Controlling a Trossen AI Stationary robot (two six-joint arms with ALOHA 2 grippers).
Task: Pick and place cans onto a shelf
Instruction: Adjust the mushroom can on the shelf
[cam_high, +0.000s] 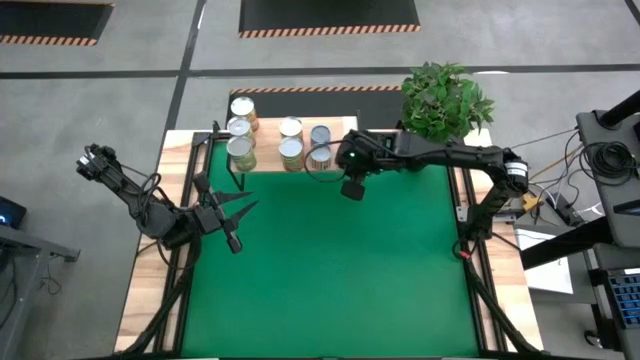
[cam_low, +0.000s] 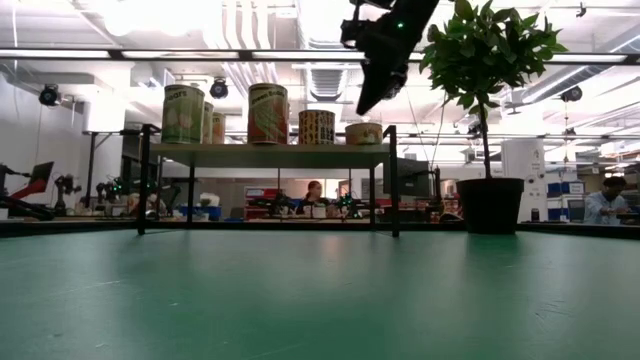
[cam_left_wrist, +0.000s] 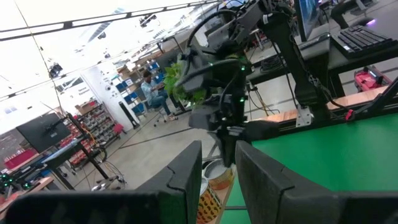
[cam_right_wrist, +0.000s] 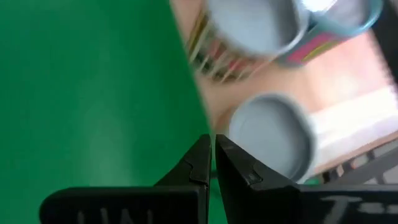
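We see the cans (cam_high: 290, 143) standing together on the shelf (cam_high: 268, 162) at the far edge of the counter (cam_high: 142, 300), behind the green mat (cam_high: 330, 270) and beside a potted plant (cam_high: 446, 100). Our right tool (cam_high: 352, 189) hangs above the shelf's front edge near the rightmost cans, its fingers (cam_right_wrist: 200, 163) pressed together and holding nothing. Our left tool (cam_high: 233, 243) is held high over the mat's left side, well apart from the shelf, its fingers (cam_left_wrist: 183, 177) a little apart around nothing.
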